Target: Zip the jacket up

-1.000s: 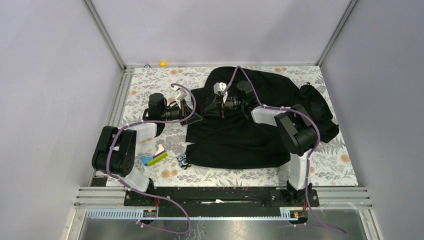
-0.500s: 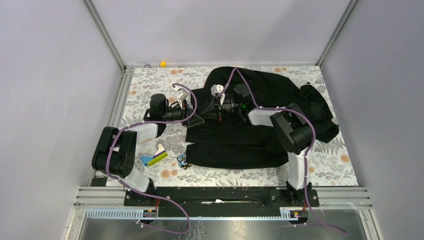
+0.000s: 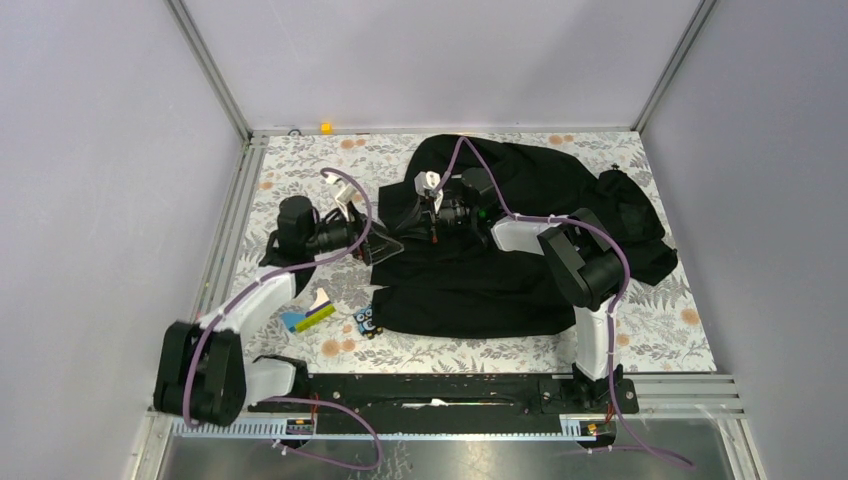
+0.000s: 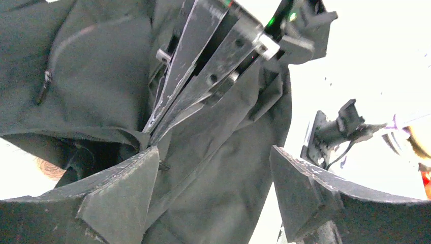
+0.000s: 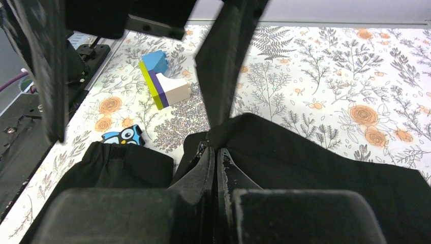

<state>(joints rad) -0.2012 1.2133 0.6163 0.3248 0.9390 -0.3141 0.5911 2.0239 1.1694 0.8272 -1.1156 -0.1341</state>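
Though overhead blurs it, right gripper (image 5: 216,151) pinches the jacket (image 5: 315,173) edge.

jacket (image 3: 520,270) on table (image 3: 665,345) | block (image 3: 308,318), owl toy (image 3: 367,322) left of jacket

Left hand (image 3: 388,243) slightly back, leftward

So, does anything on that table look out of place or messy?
Yes. The jacket lies rumpled, fabric bunched toward the right edge, and a coloured block and small owl figure sit by its near-left corner, unrelated to zipping.
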